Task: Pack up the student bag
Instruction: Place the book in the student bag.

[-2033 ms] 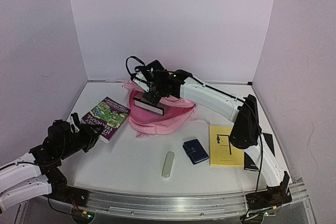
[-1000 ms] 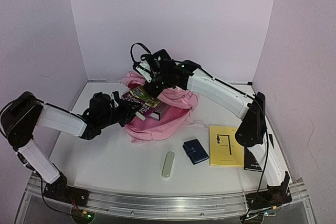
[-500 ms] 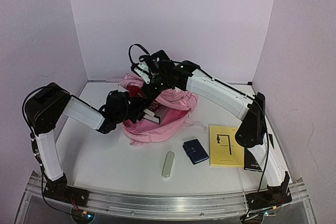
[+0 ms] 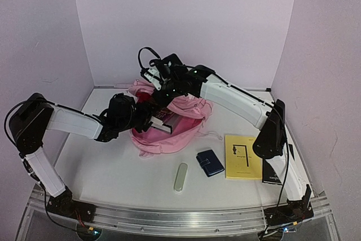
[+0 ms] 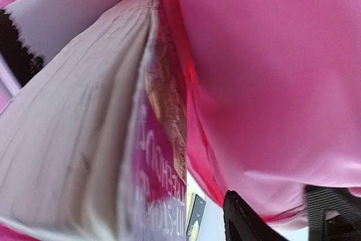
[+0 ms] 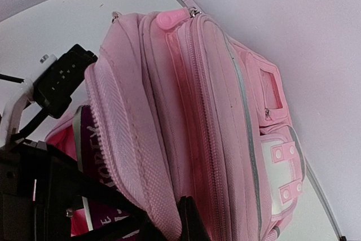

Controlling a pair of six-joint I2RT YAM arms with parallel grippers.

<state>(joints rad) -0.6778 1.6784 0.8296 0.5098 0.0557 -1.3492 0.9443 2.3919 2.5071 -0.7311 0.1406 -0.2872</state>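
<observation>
The large soft pink fabric student bag (image 4: 169, 136) lay at 11 o'clock on the white worktop (image 4: 113, 167). The right end effector (image 6: 172, 224), clamped on its zip rim, held the mouth open for the purple paperback book (image 5: 161, 156), partly inside at the bag's 9 o'clock by the left end effector (image 4: 145, 118). That one's jaws were apart.

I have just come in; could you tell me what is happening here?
The right gripper pinches the student bag at its rim, holding the mouth open. The left gripper is at that mouth with a purple book partly inside. A yellow book, a blue wallet and a pale case lie outside.
</observation>
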